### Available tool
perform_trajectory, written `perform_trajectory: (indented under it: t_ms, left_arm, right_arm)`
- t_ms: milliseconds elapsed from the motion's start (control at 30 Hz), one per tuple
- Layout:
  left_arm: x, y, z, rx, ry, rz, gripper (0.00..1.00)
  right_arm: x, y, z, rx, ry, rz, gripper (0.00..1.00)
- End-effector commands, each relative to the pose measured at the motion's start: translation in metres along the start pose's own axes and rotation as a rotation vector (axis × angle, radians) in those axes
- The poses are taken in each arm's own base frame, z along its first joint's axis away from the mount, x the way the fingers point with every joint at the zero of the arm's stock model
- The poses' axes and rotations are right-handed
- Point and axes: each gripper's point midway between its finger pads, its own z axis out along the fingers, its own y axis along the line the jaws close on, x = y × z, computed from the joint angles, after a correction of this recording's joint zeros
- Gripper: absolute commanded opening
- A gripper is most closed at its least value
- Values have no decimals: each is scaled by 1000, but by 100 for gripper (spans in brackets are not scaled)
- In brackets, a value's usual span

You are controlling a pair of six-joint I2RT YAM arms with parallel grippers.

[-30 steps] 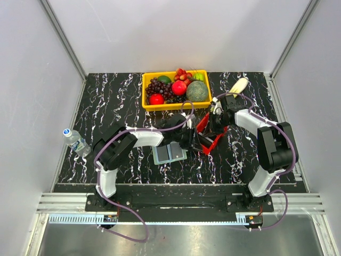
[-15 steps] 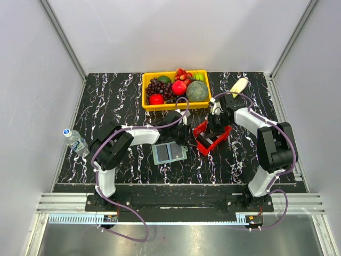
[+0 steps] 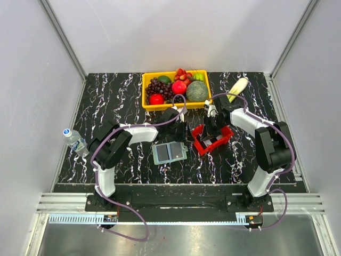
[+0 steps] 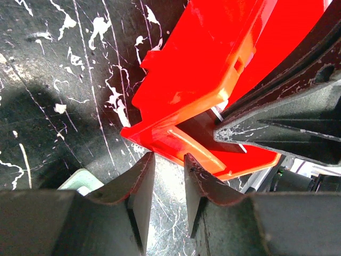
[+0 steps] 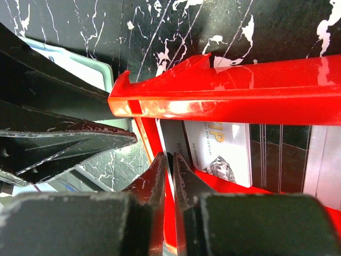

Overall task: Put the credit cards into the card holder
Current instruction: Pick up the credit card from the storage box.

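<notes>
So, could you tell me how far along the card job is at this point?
Nothing looks done: the card holder lies open with no card showing in it. The credit cards lie in the red basket. In hand: the right gripper pinches the edge of a card in the basket, and the left gripper hangs open and empty at its corner. Left: every card.

lab cell, white panels (image 3: 29, 106), aluminium rails (image 3: 58, 204)

I see my right gripper (image 5: 170, 156) nipping the edge of a card in the red basket (image 5: 240, 90). Inside lie a whitish card (image 5: 221, 149) marked VIP and a dark card (image 5: 277, 154). The grey-green card holder (image 5: 96, 72) lies outside.
</notes>
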Motion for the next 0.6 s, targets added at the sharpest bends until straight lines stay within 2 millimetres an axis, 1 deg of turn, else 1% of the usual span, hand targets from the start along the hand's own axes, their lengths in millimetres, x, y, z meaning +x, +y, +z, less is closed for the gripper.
perform_trajectory:
  t_ms: [0,67,100,133,167,267,367,433,500,567]
  left_arm:
    - [-28,-29,-7,69,-75,58,32]
    - [-27,-30,-7,72,-72,59,32]
    - [-28,-30,-7,74,-73,59,32]
    - [-28,-30,-7,75,-74,60,32]
    - [-27,-30,-7,73,-71,59,32]
    - [-27,-30,-6,75,-67,60,31]
    - [-27,-30,-6,77,-68,60,31]
    - [-28,-30,-6,79,-67,61,31]
    - [-28,-31,-7,78,-67,63,30]
    - [-27,-30,-7,75,-66,63,30]
  right_arm:
    - [-7,6,-9,16,-29,-27,9]
    - [-13,5,-12,35,-64,-28,7]
    - [-14,7,-14,28,-71,-36,14]
    - [-16,10,-15,19,-75,-46,31]
    - [-19,7,-17,41,-83,-43,38]
    - [-29,-5,-24,133,-127,-36,40]
    - [-35,-11,-27,157,-137,-29,39]
    - [-40,-26,-32,240,-160,-1,40]
    - [-46,-39,-39,311,-195,26,44]
    - [-48,-52,-46,388,-217,52,45]
